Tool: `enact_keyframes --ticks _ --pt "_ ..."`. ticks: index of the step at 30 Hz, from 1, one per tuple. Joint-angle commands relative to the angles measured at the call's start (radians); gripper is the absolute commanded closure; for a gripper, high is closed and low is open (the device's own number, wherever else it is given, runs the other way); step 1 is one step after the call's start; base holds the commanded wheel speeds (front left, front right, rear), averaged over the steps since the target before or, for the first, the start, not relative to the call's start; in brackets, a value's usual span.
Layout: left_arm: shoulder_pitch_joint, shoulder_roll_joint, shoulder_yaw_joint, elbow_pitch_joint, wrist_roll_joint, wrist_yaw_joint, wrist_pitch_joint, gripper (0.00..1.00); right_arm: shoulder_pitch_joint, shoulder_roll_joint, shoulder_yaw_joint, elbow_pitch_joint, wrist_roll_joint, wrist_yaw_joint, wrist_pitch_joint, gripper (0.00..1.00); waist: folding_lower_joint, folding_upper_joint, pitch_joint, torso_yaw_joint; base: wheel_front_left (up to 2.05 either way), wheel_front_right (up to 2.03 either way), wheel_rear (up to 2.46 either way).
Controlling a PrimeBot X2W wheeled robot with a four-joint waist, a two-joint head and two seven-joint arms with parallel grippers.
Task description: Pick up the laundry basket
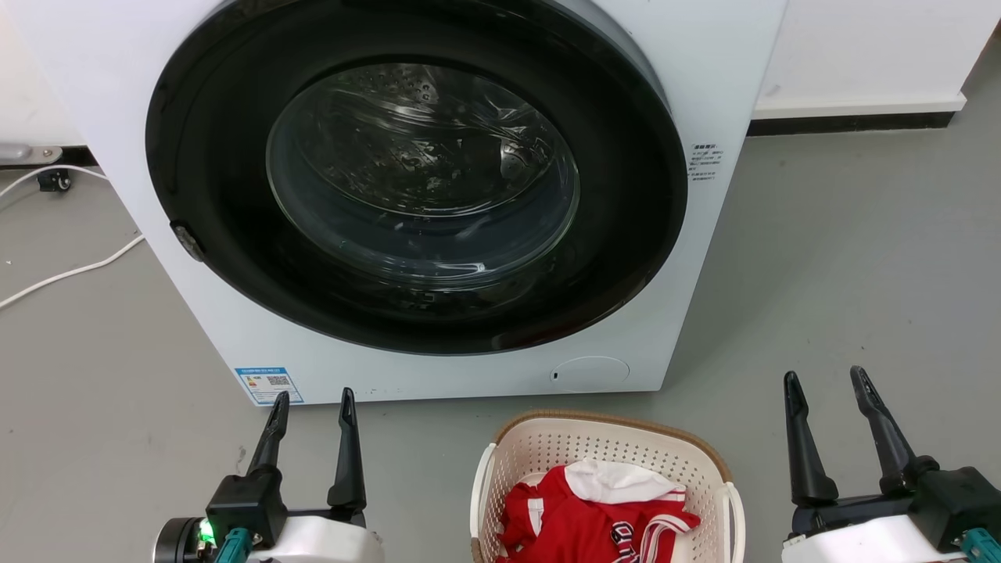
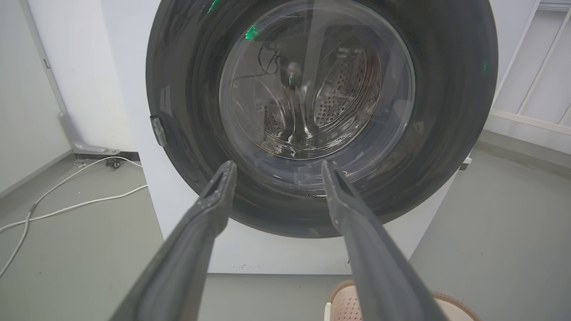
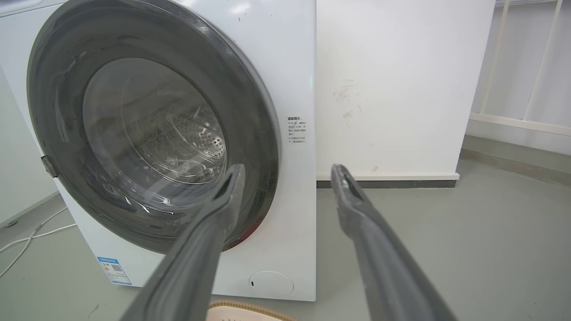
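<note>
The laundry basket [image 1: 547, 446], cream-white and perforated with a brown woven-look rim and white side handles, stands on the grey floor just in front of the washing machine, at the bottom middle of the head view. Red and white clothes [image 1: 586, 512] lie in it. My left gripper [image 1: 314, 396] is open to the basket's left, well apart from it. On the basket's right my right gripper [image 1: 827, 377] is open too, with nothing between its fingers. A corner of the basket [image 2: 343, 305] peeks past my left gripper [image 2: 276, 165]; a strip of its rim [image 3: 241, 307] lies below my right gripper [image 3: 289, 168].
A white front-loading washing machine [image 1: 704, 94] with a closed dark round door [image 1: 422, 180] stands close ahead. White cables [image 1: 70, 270] run over the floor at the left. A white wall with a dark skirting [image 1: 852, 121] is at the back right, with open grey floor before it.
</note>
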Motion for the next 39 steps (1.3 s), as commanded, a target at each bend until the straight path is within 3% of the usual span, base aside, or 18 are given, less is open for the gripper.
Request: enact_keyframes --ticks 1,10,18,39 --pt "0.006 0.001 0.0 0.001 0.004 0.005 -0.003 0.0 0.005 -0.004 0.002 0.001 0.006 0.0 -0.002 0.0 0.0 -0.0001 0.002 -0.001 0.0 0.0 0.0" --pt "-0.036 0.001 -0.036 0.057 0.039 -0.028 -0.003 0.0 -0.022 -0.004 -0.014 0.063 -0.021 0.0 -0.002 0.0 0.0 -0.0001 0.039 -0.015 0.0 0.0 0.0" --pt "-0.143 0.002 -0.087 0.217 0.042 -0.066 -0.003 0.0 -0.094 -0.003 -0.07 0.217 -0.096 0.0 -0.002 0.0 0.0 -0.0001 0.133 -0.038 0.0 0.0 0.0" --pt "-0.624 0.009 -0.153 0.788 0.047 -0.16 -0.003 0.0 -0.443 -0.003 -0.12 0.646 -0.267 0.0 -0.002 0.0 0.0 -0.0001 0.568 -0.094 0.0 0.0 0.0"
